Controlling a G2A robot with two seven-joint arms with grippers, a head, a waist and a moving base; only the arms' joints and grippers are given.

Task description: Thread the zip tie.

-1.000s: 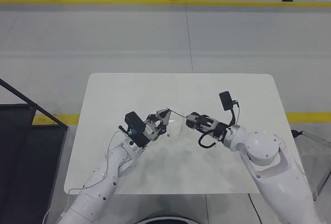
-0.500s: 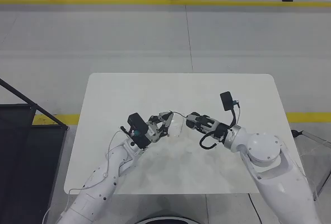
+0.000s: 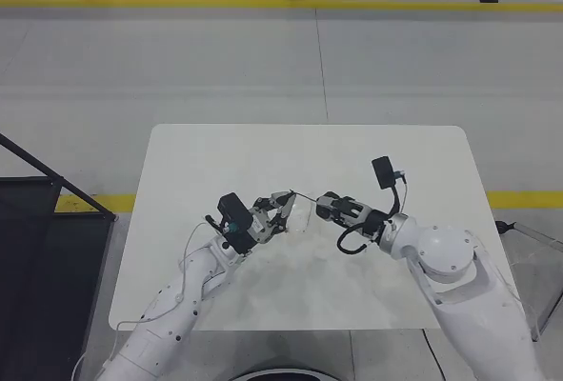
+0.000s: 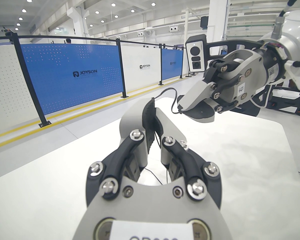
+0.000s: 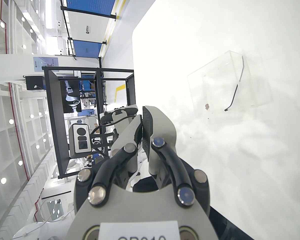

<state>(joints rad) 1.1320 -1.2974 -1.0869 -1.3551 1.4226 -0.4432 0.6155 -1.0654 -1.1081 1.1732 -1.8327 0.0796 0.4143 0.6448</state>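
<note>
Because the zip tie is hair-thin, head and tail cannot be told apart, and both ends are hidden between finger pads. It is a thin black strap, and in the left wrist view it bows up in a hump between the two tools. From above, its long axis runs side to side over the table, by the far side of the clear box, with one end toward each arm.

The left gripper is just left of the box, jaws narrow, pinching one end. The right gripper is just right of the box, jaws narrow, nipping the other end, though the exact contact is hard to make out.

The box is barely visible from above. Inside it is a second tie, black and bent, leaning against a wall.
</note>
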